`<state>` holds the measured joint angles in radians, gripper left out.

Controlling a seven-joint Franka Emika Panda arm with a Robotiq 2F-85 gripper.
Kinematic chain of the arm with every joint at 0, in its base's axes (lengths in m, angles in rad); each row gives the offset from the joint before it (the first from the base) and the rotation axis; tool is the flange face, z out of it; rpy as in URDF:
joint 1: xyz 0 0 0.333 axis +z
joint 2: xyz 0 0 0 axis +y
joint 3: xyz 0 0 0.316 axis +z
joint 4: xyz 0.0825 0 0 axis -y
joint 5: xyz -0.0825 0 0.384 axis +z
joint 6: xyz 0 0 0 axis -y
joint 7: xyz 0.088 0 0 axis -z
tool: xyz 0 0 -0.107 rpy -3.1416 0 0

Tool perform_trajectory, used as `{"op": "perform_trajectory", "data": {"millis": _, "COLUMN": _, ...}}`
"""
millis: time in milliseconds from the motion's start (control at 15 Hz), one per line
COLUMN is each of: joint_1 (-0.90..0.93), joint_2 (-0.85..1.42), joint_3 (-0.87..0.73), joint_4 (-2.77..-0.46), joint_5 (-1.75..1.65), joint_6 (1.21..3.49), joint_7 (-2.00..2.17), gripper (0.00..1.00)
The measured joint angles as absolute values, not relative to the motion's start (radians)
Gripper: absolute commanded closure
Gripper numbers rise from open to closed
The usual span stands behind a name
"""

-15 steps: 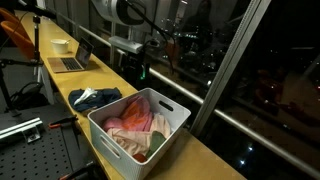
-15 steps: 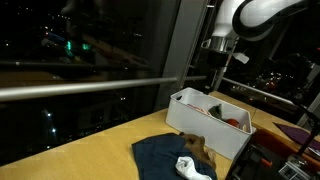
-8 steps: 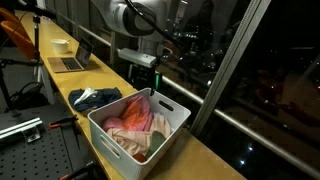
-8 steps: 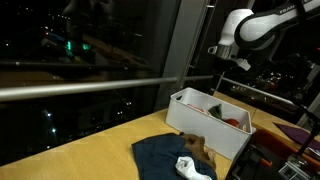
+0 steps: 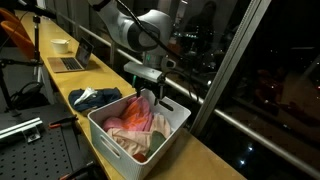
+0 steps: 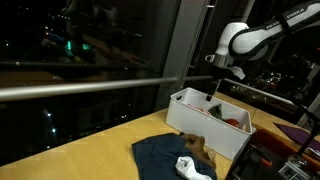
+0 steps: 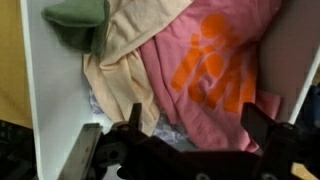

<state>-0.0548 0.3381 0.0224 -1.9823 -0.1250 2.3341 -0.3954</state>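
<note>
Dropping from high above bin [image 5: 106,146] to its rim; pincer [image 5: 146,90] spread wide, empty, now just over pink shirt [image 7: 215,60].

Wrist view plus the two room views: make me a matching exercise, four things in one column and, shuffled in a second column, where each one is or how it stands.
Things:
1. pink shirt with orange print
2. dark blue garment
3. laptop
4. gripper

Places or states:
A. jaws open, over the white bin
B. lying on the wooden table beside the bin
C. inside the bin, on top
D. farther along the table, away from the bin

Pairs: 1-C, 2-B, 3-D, 4-A
</note>
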Motion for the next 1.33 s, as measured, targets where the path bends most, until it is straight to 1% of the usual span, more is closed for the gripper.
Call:
{"op": "perform_trajectory", "data": {"millis": 1267, "joint_1": -0.081, "joint_2": 0.764, "joint_3": 0.036, "joint_4": -1.737, "joint_5": -0.125, "joint_6": 2.381, "joint_7": -0.442, "gripper": 0.00}}
{"op": "perform_trajectory", "data": {"millis": 1333, "joint_1": -0.087, "joint_2": 0.777, "joint_3": 0.036, "joint_4": -1.730, "joint_5": -0.125, "joint_6": 2.381, "joint_7": -0.442, "gripper": 0.25}}
